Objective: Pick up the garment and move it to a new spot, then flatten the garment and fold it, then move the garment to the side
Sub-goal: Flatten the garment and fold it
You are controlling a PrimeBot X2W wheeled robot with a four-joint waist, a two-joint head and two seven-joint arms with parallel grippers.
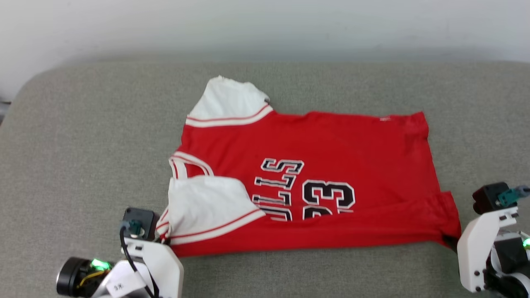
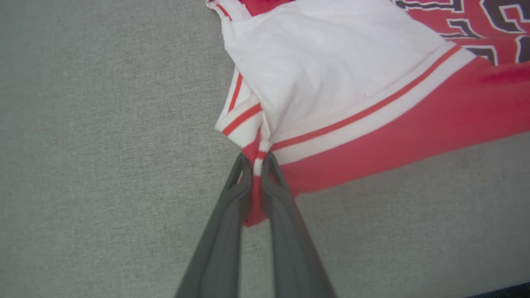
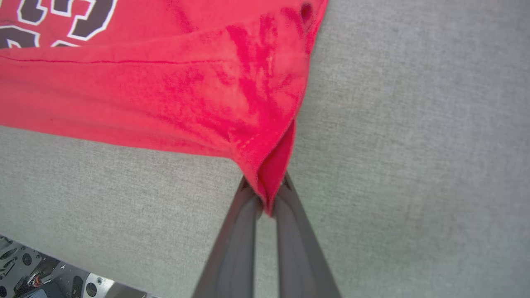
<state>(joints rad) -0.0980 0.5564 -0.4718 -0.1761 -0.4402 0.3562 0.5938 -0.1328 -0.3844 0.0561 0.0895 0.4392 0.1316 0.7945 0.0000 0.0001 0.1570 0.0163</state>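
Together, left hand (image 2: 256, 160) and right hand (image 3: 266, 185) pinch one garment (image 1: 331, 136).

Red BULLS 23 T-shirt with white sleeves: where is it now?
Head view: the red white-sleeved T-shirt lies mid-frame on the grey fabric surface, collar to the left, its near corners pinched by the left gripper and the right gripper.

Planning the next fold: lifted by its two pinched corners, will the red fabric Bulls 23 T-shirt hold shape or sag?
Likely floppy: the red T-shirt puckers into creases where the right gripper pinches its hem corner. It would probably sag between that and the left gripper, its near edge lying folded over.
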